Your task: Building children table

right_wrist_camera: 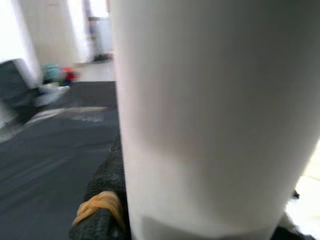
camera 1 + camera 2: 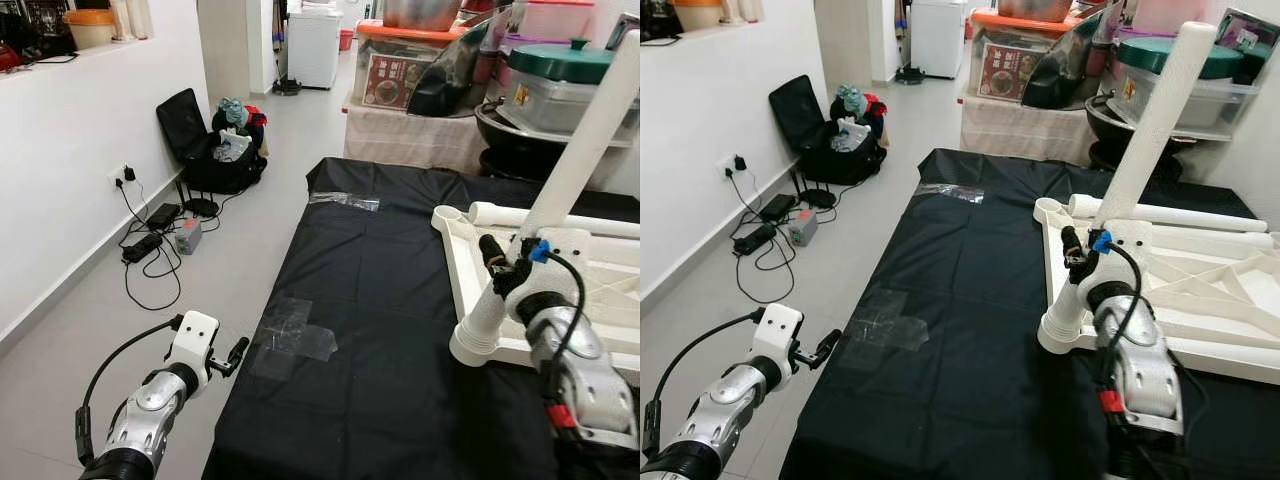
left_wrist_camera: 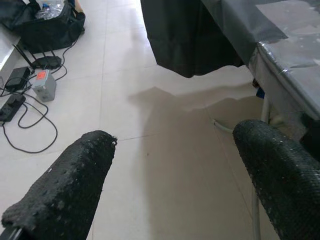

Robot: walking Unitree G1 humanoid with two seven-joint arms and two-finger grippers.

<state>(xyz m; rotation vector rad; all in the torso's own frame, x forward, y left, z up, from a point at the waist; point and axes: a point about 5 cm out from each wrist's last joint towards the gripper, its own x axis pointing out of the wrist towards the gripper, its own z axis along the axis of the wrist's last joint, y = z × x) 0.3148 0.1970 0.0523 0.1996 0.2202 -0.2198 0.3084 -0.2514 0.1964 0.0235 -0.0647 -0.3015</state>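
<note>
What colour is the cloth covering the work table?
Black; the cloth shows best in the left eye view.

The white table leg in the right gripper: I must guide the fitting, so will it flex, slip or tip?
The white table leg looks like rigid plastic tube, probably stiff and light. Its smooth surface may slip in the right gripper. Leaning in the tabletop's corner socket, it could tip if released.

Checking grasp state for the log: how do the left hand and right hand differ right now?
The left hand is open and holds nothing; the right hand is shut on the white table leg. The left hand hangs over the floor beside the black-covered table; the right hand is over it, at the upturned white tabletop. Both have black fingers.
</note>
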